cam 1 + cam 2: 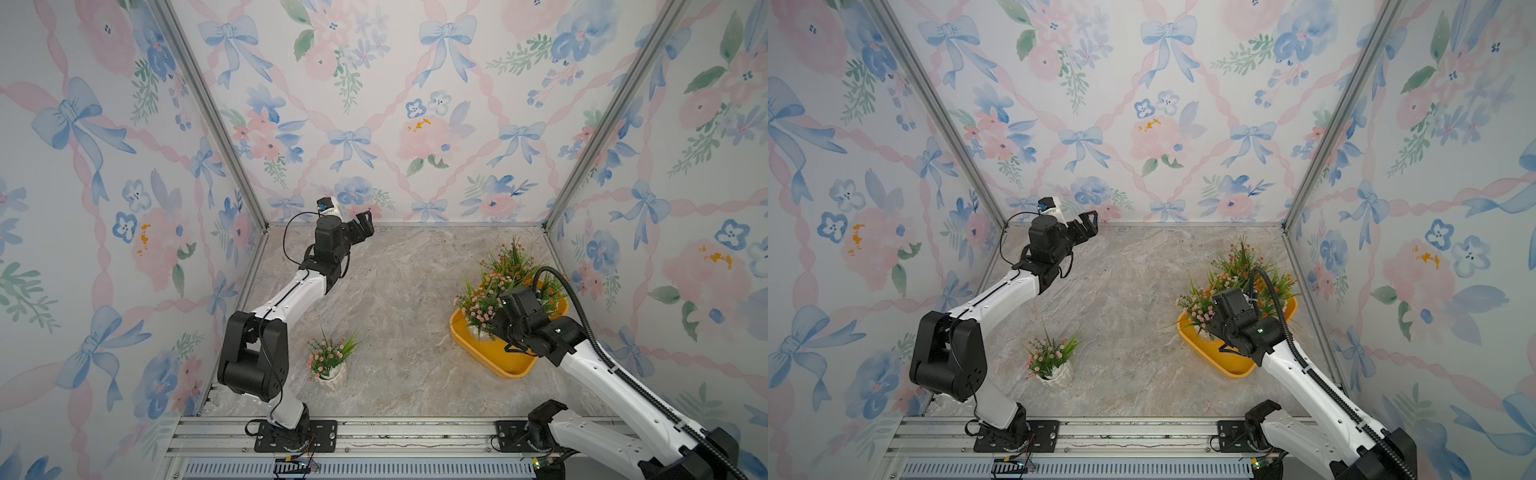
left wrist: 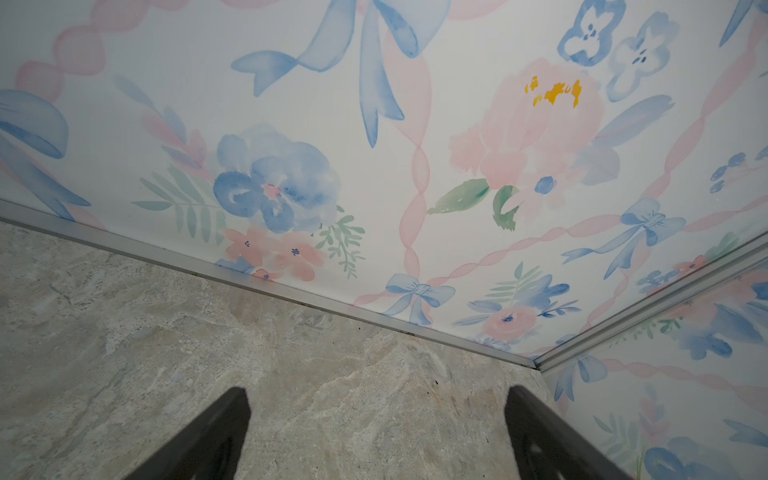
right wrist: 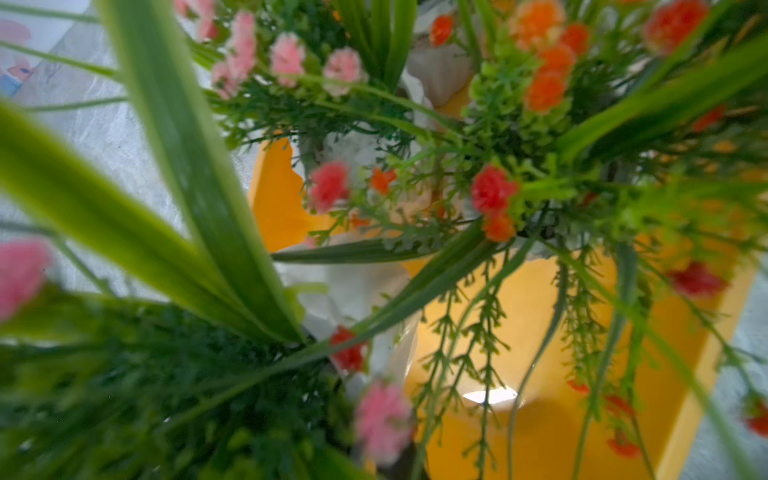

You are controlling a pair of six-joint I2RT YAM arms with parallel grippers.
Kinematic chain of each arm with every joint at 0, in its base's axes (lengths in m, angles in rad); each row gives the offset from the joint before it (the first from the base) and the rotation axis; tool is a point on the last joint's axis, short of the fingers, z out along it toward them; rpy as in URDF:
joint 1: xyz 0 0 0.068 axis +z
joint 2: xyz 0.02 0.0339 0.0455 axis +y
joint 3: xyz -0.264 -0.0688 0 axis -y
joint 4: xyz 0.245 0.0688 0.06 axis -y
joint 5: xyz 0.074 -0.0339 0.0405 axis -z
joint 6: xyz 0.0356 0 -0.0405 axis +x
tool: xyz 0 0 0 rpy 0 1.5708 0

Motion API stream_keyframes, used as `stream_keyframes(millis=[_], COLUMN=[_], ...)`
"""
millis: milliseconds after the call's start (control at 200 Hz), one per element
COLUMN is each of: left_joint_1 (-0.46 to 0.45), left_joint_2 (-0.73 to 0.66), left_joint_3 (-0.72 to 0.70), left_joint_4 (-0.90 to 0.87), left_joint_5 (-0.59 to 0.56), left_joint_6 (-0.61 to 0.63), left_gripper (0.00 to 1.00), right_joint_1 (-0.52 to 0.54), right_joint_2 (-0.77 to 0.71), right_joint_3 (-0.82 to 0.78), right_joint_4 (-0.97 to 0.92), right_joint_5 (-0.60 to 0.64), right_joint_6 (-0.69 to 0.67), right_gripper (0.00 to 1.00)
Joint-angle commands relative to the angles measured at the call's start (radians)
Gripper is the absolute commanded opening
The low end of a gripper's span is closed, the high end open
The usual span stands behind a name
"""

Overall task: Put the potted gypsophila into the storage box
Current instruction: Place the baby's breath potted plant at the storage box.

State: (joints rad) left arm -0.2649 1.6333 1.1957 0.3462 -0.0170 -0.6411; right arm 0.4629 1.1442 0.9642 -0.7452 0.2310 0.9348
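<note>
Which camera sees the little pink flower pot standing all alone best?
Both top views: the lone pink-flowered pot shows whole, standing on the table. The left wrist view shows table and wall, no pot; the right wrist view is filled by plants in the tray.

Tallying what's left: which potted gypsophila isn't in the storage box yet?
The pink-bloomed pot standing alone on the table; the other pots are clustered in the yellow storage box.

Left arm [image 1: 291,295] stretches well away from the box [image 1: 490,358], left end effector [image 1: 365,226] raised, jaws wide apart. Right arm [image 1: 602,374] bends over the box, wrist pitched down; right end effector [image 1: 514,306] closed, fingertips hidden.
</note>
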Motion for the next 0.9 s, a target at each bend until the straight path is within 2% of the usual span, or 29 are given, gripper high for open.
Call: stream_keyframes(millis=[0,110,365,705,895], left_joint_1=[0.001,0.003,0.004,0.014,0.037], left_joint_2=[-0.034,-0.054,-0.074,-0.13,-0.165], left_joint_3=[-0.023,-0.048,-0.064,-0.101,-0.136], left_joint_4=[0.017,0.016,0.011,0.008,0.004], left_joint_5=[0.0,-0.007,-0.012,-0.026,-0.032], left_joint_6=[-0.009,-0.008,-0.005,0.001,0.0], left_gripper=[0.98,0.98,0.98,0.98,0.98], right_joint_1=[-0.04,-0.063,-0.061,-0.04,0.001], right_joint_2=[0.02,0.038,0.116,0.254,0.238], right_joint_3=[-0.014,-0.057,-0.129,-0.099,-0.034], right_joint_4=[0.114,0.179,0.325,0.418,0.297], right_joint_5=[-0.054,-0.115,-0.152,-0.178,-0.12], right_joint_6=[-0.01,0.01,0.044,0.07,0.057], right_gripper=[0.0,0.0,0.0,0.0,0.21])
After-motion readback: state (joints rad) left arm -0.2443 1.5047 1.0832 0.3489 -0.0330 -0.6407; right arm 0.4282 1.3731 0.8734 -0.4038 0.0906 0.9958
